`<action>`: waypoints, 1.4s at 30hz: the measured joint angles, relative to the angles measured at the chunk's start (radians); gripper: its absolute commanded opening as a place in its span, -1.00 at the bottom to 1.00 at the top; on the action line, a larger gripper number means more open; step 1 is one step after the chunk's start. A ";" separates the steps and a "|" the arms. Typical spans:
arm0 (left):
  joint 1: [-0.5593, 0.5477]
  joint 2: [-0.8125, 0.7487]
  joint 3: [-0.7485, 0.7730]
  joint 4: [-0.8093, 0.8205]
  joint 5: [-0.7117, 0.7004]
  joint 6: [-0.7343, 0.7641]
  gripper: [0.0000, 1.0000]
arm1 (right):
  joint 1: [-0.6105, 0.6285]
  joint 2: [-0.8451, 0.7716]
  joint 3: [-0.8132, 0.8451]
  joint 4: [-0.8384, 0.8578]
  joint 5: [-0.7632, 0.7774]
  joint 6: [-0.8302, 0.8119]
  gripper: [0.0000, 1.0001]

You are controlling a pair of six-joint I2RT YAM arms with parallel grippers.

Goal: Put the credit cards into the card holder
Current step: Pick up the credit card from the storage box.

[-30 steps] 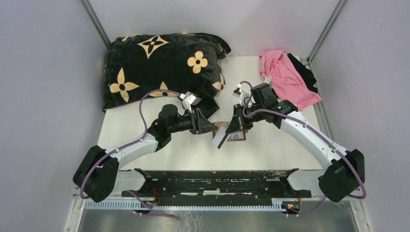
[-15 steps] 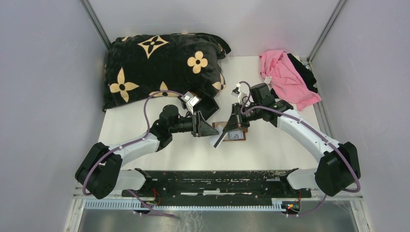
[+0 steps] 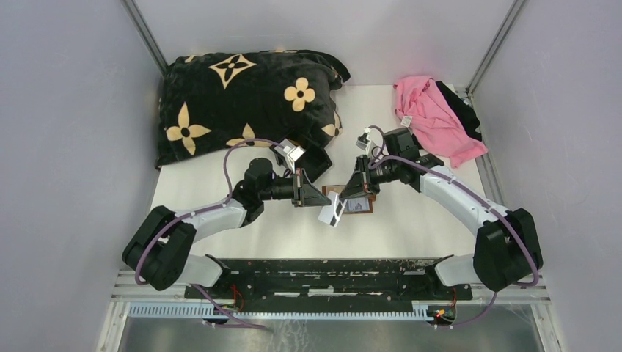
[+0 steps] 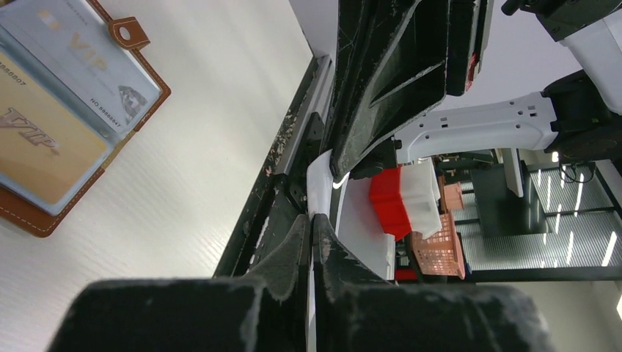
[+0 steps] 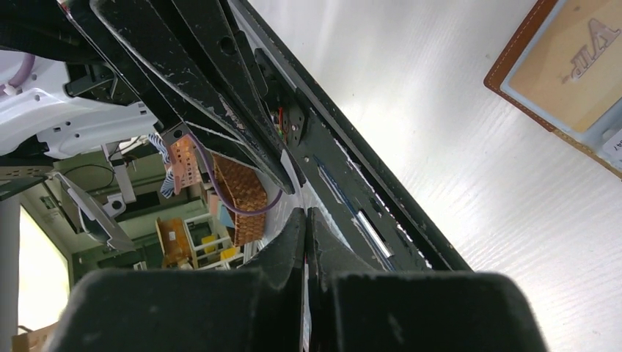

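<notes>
Closure is the news: the left gripper (image 4: 311, 227), whose jaws stood apart a moment ago, is now clamped flat on the near edge of the white card (image 3: 334, 213). The right gripper (image 5: 304, 220) has not let go; its fingers are pinched on the same card from the opposite side, so both arms share the one card. It hangs tilted in the air between the two sets of fingertips, off the desk (image 3: 411, 227), with its lower corner pointing down towards the arms' bases. From the left wrist view the card shows only as a thin pale strip running out of the left jaws and up into the right ones. The card holder (image 4: 33, 220) lies open and flat on the desk, just below and beyond the right gripper's fingertips and a little past the left gripper's. An orange-tan card (image 4: 37, 147) and a grey-blue card (image 4: 81, 59) already sit in its pockets. To my eye this is a handover caught halfway, with the left side having taken its hold and the right not yet released. The card cannot be steered to a pocket until one gripper lets go. If both pull while clamped, I would expect the thin plastic to flex or slip.
</notes>
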State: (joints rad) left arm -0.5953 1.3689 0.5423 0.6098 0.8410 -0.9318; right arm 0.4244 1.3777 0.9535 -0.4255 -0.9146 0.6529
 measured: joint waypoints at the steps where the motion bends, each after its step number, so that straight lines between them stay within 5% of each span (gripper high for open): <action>1: 0.001 0.006 0.001 0.009 0.000 -0.004 -0.94 | -0.003 0.002 0.000 0.003 -0.003 0.003 -0.70; 5: 0.001 0.024 0.002 0.038 0.000 -0.011 -0.94 | -0.016 0.018 0.000 0.014 0.008 0.014 -0.20; 13: -0.015 0.026 0.002 0.039 -0.109 -0.017 -0.94 | -0.027 -0.010 0.014 -0.011 0.162 -0.038 -0.04; 18: -0.016 0.019 0.002 0.021 -0.225 -0.043 -0.94 | -0.027 -0.140 0.067 -0.087 0.414 -0.144 0.10; 25: -0.022 -0.006 0.049 -0.070 -0.398 -0.048 -0.94 | -0.025 -0.314 0.104 0.005 0.920 -0.268 0.89; 28: -0.022 -0.006 0.088 -0.106 -0.446 -0.048 -0.94 | -0.025 -0.311 0.104 0.074 1.144 -0.230 0.90; 32: -0.023 -0.001 0.132 -0.118 -0.470 -0.047 -0.94 | -0.028 -0.264 0.120 0.119 1.257 -0.214 0.99; 42: -0.022 0.057 0.158 -0.113 -0.473 -0.048 -0.94 | -0.027 -0.191 0.109 0.110 1.058 -0.195 0.37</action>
State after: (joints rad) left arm -0.6170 1.4258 0.7006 0.4965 0.3676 -0.9794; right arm 0.3973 1.1870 1.0622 -0.3153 0.1432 0.4583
